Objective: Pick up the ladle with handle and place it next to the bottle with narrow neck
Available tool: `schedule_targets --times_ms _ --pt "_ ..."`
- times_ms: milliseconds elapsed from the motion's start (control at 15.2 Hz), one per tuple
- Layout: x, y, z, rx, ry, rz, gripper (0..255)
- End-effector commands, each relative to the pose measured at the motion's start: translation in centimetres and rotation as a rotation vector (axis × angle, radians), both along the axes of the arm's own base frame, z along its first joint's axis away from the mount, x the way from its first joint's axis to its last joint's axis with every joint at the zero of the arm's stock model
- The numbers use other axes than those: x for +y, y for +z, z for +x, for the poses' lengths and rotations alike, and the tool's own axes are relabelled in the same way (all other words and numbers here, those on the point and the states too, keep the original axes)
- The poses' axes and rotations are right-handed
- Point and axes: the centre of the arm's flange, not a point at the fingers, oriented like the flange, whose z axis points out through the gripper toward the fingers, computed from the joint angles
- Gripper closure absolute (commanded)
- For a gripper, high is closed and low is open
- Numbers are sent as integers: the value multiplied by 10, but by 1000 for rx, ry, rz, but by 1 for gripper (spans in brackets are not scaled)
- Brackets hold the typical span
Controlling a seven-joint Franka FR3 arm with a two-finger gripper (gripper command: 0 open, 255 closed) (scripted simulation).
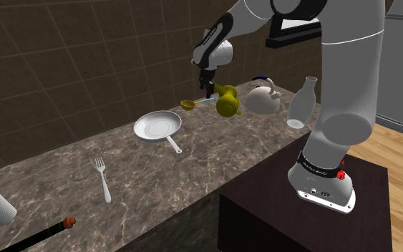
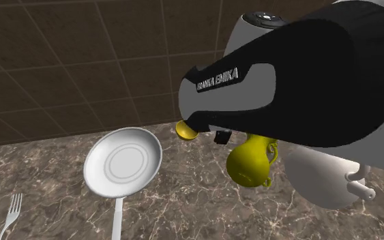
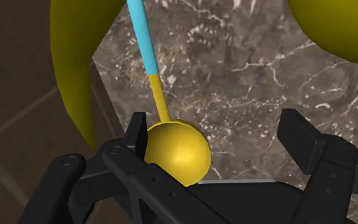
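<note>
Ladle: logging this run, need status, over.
Gripper open, nothing held. Ladle bowl close by one jaw, not clasped. Yellow jug crowding the handle end.

In the second exterior view the arm (image 2: 299, 75) covers the upper right, hiding the handle of the ladle (image 2: 186, 131) and part of the white kettle (image 2: 320, 183). At lower left, the fork (image 2: 11, 204) and the pan (image 2: 122, 160) handle run off the bottom edge.

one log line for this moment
claw: open | ladle: bowl beside one finger, not clasped | phase: pre-grasp
</note>
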Motion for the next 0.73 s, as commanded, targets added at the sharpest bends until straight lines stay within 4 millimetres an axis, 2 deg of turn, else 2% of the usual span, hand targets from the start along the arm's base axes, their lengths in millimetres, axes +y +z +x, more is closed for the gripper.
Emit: schedule_targets --times_ms 0,264,330,660 --pt "-3 -20 17 -4 63 -5 0" --pt "-2 -54 57 -12 183 -15 0" --pt "-2 -54 57 -12 184 -15 0" --pt "-1 -80 62 -12 184 -15 0"
